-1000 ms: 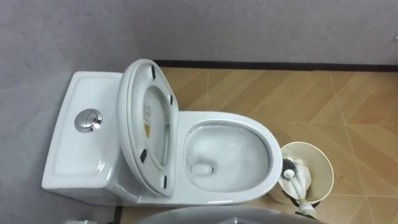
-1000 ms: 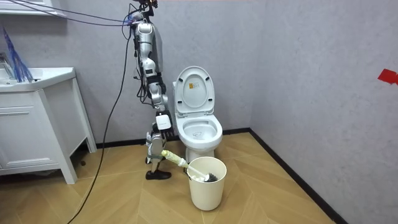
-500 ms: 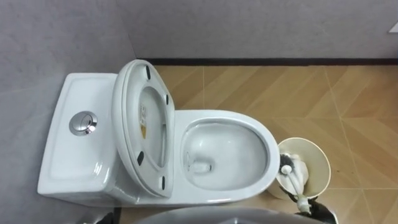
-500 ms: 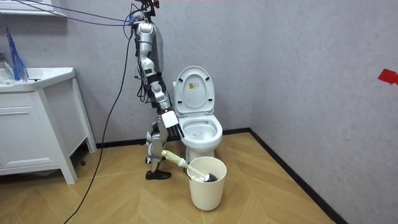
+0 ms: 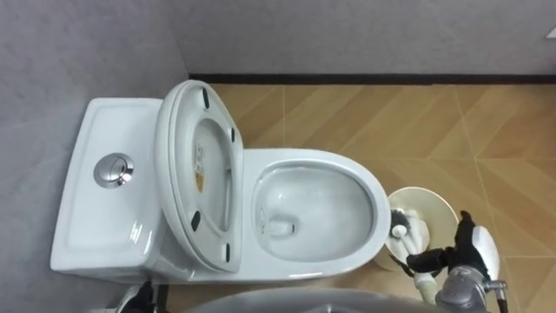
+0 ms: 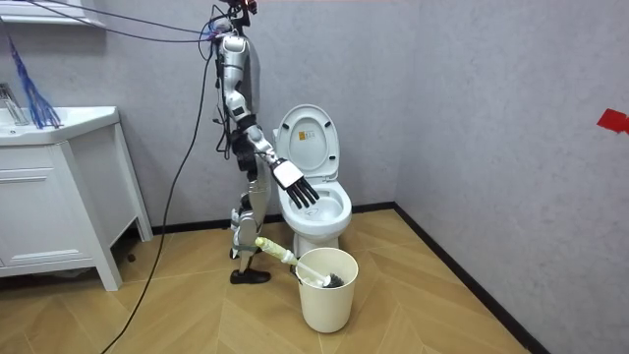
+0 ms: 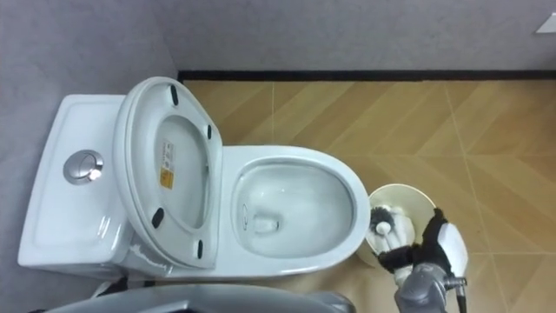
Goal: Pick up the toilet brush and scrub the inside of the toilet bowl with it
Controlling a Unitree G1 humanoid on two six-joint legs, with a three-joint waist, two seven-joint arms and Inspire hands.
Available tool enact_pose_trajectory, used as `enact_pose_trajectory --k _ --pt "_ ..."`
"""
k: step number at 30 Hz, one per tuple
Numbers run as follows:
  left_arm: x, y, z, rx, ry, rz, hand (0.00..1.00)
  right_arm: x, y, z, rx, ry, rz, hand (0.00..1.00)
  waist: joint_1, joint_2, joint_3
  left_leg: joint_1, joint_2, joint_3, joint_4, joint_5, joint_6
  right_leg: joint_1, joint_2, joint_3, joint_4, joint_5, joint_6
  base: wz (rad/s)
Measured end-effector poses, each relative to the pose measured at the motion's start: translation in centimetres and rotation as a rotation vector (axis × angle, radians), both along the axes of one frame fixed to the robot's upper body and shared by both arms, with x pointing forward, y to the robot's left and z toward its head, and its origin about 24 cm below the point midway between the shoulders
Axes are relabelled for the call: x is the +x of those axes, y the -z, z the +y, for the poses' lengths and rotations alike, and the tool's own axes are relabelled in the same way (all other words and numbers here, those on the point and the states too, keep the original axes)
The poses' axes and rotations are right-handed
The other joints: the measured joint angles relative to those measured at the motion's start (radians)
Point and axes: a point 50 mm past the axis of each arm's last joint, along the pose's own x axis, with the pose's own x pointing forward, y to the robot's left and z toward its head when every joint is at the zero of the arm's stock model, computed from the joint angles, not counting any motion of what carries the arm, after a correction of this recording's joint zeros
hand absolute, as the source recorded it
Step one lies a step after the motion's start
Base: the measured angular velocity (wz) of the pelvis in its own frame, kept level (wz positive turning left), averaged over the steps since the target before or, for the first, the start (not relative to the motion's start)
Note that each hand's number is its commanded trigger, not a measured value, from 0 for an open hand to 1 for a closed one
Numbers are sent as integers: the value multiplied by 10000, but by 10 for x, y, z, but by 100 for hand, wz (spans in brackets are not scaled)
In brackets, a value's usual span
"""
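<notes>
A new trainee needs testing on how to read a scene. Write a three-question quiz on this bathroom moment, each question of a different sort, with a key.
1. Fill in: the fingers of the right hand are ____ (straight or curled).
2. True or false: the toilet seat stands raised.
3. Where is the head of the brush? A: on the toilet seat. B: in the bucket. C: in the right hand.

Key: 1 straight, as the room view shows; 2 true; 3 B.
</notes>
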Motion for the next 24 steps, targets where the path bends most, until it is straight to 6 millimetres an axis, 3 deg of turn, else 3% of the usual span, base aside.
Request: enact_pose_trajectory --k 3,6,12,16,19,21,24 --pt "2 -1 3 -21 -227 -212 0 6 -2 -2 -23 539 -330 0 -12 17 5 -207 -6 -39 24 2 3 -177 -13 -32 78 8 4 4" --pt "9 -3 8 117 -97 -392 0 2 1 -5 66 1195 -246 0 -25 -6 -12 -611 -28 -172 320 2 4 -422 -80 -169 113 21 19 15" --pt "14 -4 9 209 -89 -490 0 -10 10 -12 570 2756 430 0 6 154 17 -1641 -18 -327 728 7 59 -1422 -140 -299 675 40 2 4" --pt "19 -4 9 224 -61 -578 0 -13 12 -20 1061 3884 741 0 15 387 138 -2811 12 -594 1619 -46 140 -2394 -220 -389 1250 41 -23 9" --pt "29 -6 10 350 -21 -835 0 -6 10 -27 1385 4332 738 0 15 537 145 -3963 15 -645 2398 -100 226 -3552 -352 -437 2113 -71 -80 9" --pt "39 -8 10 437 -15 -1022 0 0 8 -29 1656 4745 694 0 20 525 168 -4561 -25 -648 2807 -137 290 -4236 -483 -435 2775 -221 -98 12" --pt "59 -12 11 467 -70 -1569 0 20 1 -34 2146 5434 88 0 43 481 272 -5598 -43 -670 3572 -327 448 -5345 -611 -302 3742 -541 -93 9"
